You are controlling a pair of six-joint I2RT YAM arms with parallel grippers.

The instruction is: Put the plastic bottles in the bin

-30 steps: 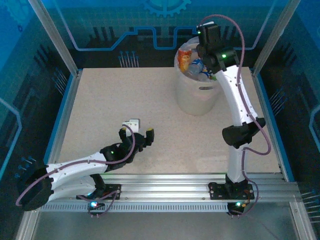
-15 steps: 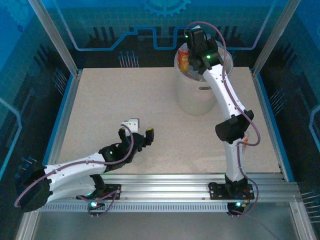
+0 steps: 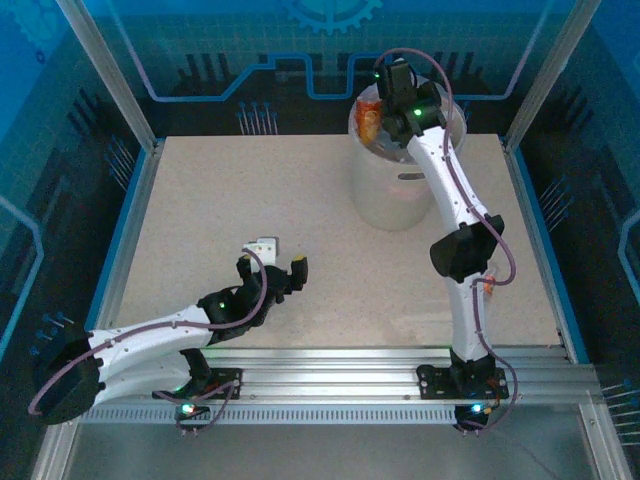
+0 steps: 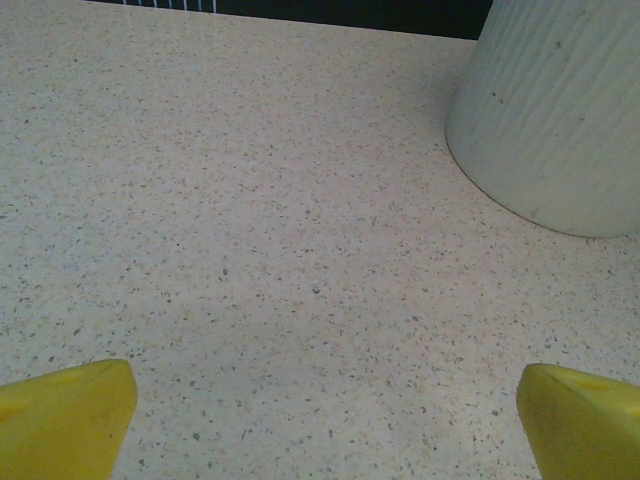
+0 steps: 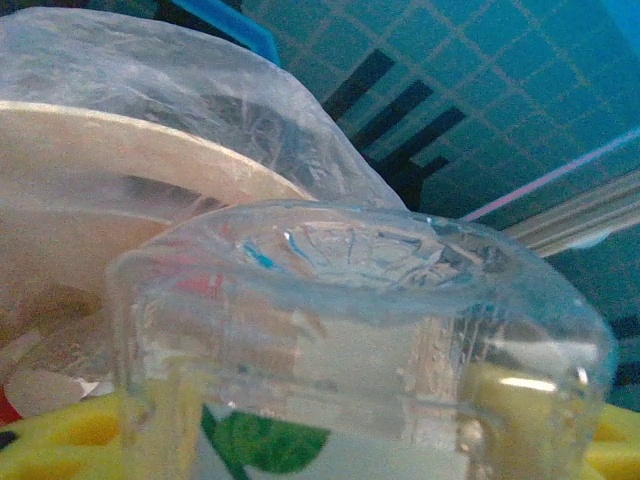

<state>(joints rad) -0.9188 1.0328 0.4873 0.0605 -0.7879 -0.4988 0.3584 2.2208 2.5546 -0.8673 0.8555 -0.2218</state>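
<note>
Left hand: nearest the bases, low over the surface at near left. Jaws spread wide, nothing between them. Left wrist view confirms this: yellow fingertips sit in the bottom corners with bare speckled surface between.

Bin: upright on the far right part of the surface, well apart from the left hand. Its off-white ribbed wall fills the upper right of the left wrist view. A clear liner is draped over the rim.

Bottles in bin: an orange-labelled one shows at the left inside edge; the rest are hidden by the right arm.

Right hand: farthest out, reaching over the bin's mouth. A clear bottle sits between its yellow fingers, base toward the camera, with a green patch showing through the lower wall. Cannot tell whether the pads press on it or stand off.
</note>
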